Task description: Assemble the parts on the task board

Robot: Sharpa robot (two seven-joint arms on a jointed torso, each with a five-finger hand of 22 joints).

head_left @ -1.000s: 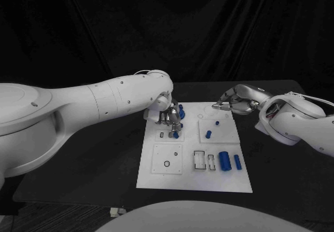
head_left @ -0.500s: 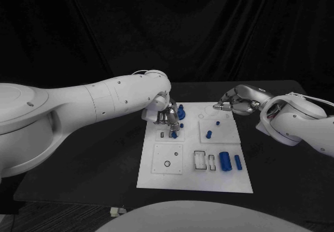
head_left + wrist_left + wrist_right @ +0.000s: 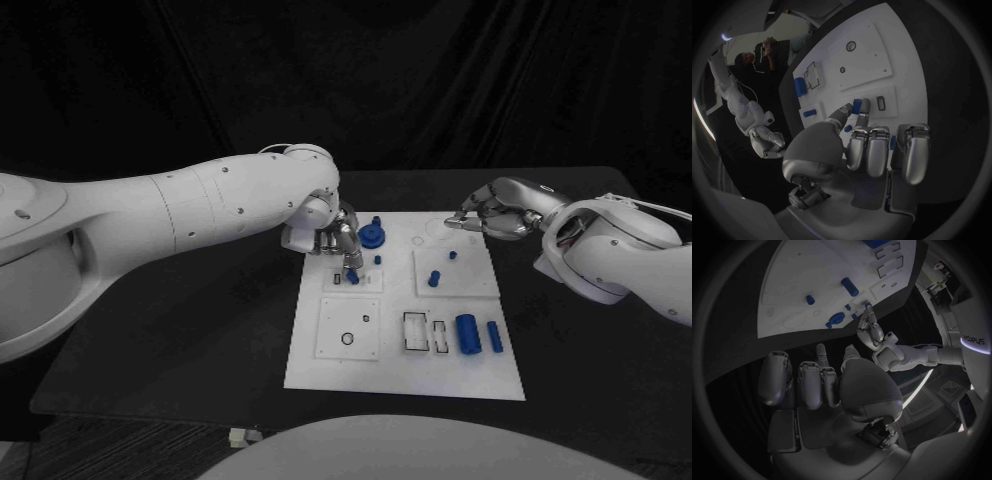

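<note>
My left hand (image 3: 342, 247) sits at 11 o'clock on the task board (image 3: 401, 375), pinching a small blue part (image 3: 857, 105) at its fingertips; I'd lower it straight and slow into its slot. My right hand (image 3: 488, 217) hovers at 1 o'clock, fingers curled, probably holding nothing. The slot itself is hidden.
</note>
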